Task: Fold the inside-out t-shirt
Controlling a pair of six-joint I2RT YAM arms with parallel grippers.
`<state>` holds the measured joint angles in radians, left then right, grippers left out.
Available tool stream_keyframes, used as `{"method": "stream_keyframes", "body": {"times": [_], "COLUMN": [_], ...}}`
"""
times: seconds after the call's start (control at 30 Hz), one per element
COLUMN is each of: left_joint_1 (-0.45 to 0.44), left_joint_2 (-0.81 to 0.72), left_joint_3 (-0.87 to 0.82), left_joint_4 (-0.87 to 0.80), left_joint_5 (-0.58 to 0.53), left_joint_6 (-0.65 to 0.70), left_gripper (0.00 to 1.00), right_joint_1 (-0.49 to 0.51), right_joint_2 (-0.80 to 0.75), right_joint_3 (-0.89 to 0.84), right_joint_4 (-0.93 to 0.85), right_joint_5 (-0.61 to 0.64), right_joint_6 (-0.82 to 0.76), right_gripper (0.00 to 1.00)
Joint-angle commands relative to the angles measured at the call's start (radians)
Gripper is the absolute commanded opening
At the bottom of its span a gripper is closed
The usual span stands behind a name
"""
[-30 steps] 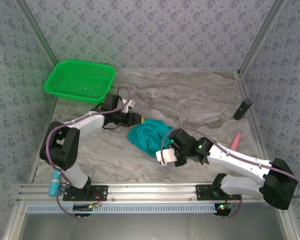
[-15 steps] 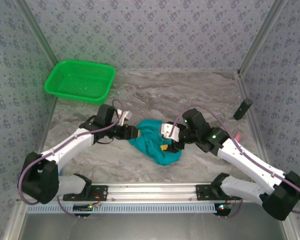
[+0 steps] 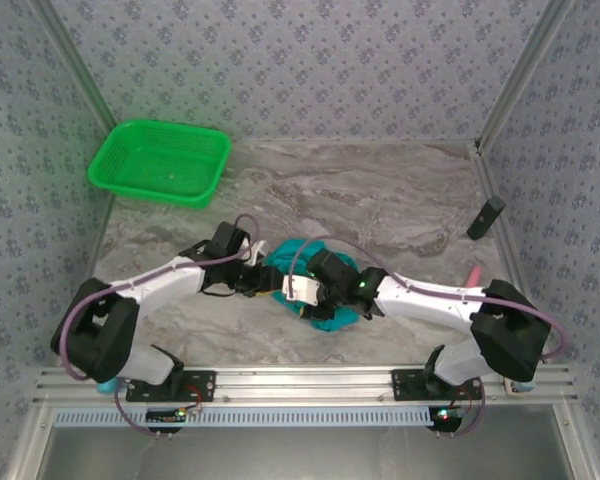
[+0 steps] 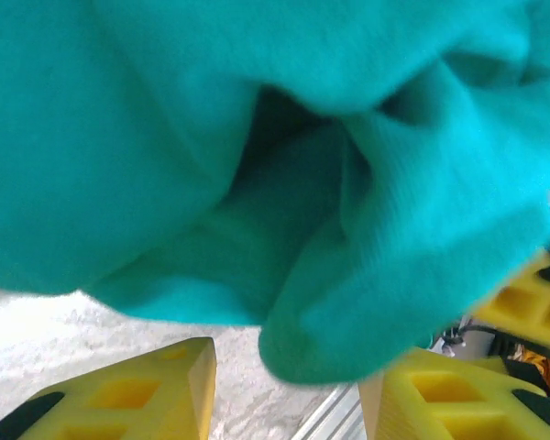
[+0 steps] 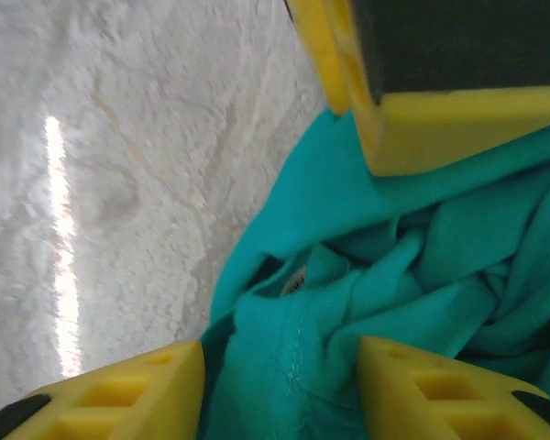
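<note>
The inside-out t-shirt (image 3: 325, 270) is a teal crumpled heap on the marble table, just in front of both arms. My left gripper (image 3: 265, 273) sits at the heap's left edge. In the left wrist view the left gripper (image 4: 289, 367) is open, and a lobe of the t-shirt (image 4: 284, 183) hangs down by its right finger. My right gripper (image 3: 315, 300) reaches in from the right onto the heap's near left side. That right gripper (image 5: 282, 353) is open, and folds of the t-shirt (image 5: 394, 275) with a seam and a small white label lie between its fingers.
A bright green mesh basket (image 3: 160, 160) stands at the back left. A black object (image 3: 485, 217) and a pink one (image 3: 470, 277) lie along the right wall. The aluminium rail (image 3: 300, 385) runs along the near edge. The left gripper's finger (image 5: 422, 92) is close above the right jaws.
Both arms have closed in on the t-shirt. The right gripper swung across to the heap's near left side and its jaws opened. The heap is more tightly bunched.
</note>
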<state>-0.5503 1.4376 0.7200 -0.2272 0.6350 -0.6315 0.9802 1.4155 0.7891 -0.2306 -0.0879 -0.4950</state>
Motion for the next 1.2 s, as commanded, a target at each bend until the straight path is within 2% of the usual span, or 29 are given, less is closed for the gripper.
{"method": "stream_keyframes", "body": {"times": [0.0,0.07,0.13,0.3,0.37,0.47,0.6,0.73,0.9,1.0,1.07,1.1,1.13,1.17], "left_joint_1": [0.003,0.004,0.007,0.014,0.02,0.038,0.073,0.077,0.039,-0.032,-0.109,-0.145,-0.186,-0.227], "left_joint_2": [0.079,0.138,0.189,0.3,0.352,0.45,0.522,0.405,0.211,0.074,-0.016,-0.049,-0.078,-0.093], "left_joint_3": [0.067,0.116,0.187,0.405,0.498,0.595,0.67,0.59,0.44,0.334,0.241,0.198,0.152,0.112], "left_joint_4": [0.035,0.033,0.004,-0.092,-0.108,-0.072,-0.05,-0.04,-0.032,-0.022,0.048,0.092,0.163,0.239], "left_joint_5": [-0.067,-0.066,-0.076,-0.147,-0.177,-0.227,-0.152,-0.141,-0.051,-0.035,-0.054,-0.077,-0.114,-0.147], "left_joint_6": [-0.003,0.019,0.034,0.122,0.161,0.194,0.147,0.191,0.294,0.349,0.342,0.319,0.284,0.249], "left_gripper": [0.41,0.32,0.25,0.24,0.25,0.34,0.35,0.38,0.41,0.54,0.61,0.84,1.0,1.0], "right_joint_1": [-0.009,-0.042,-0.089,-0.226,-0.315,-0.411,-0.45,-0.462,-0.497,-0.494,-0.487,-0.488,-0.489,-0.49], "right_joint_2": [-0.016,-0.057,-0.116,-0.361,-0.453,-0.524,-0.508,-0.395,-0.285,-0.262,-0.26,-0.26,-0.258,-0.252], "right_joint_3": [-0.016,-0.016,-0.001,0.022,0.021,0.009,-0.038,0.006,0.122,0.147,0.145,0.144,0.146,0.158], "right_joint_4": [0.032,0.029,0.025,0.109,0.145,0.148,0.143,0.056,-0.042,-0.04,-0.036,-0.036,-0.04,-0.048], "right_joint_5": [0.068,0.049,0.006,-0.084,-0.164,-0.223,-0.18,-0.163,-0.232,-0.271,-0.289,-0.299,-0.316,-0.339], "right_joint_6": [0.001,-0.002,0.012,0.082,0.137,0.177,0.195,0.26,0.294,0.322,0.336,0.337,0.337,0.335], "right_gripper": [0.31,0.12,0.0,0.0,0.0,0.0,0.0,0.0,0.0,0.0,0.0,0.0,0.0,0.0]}}
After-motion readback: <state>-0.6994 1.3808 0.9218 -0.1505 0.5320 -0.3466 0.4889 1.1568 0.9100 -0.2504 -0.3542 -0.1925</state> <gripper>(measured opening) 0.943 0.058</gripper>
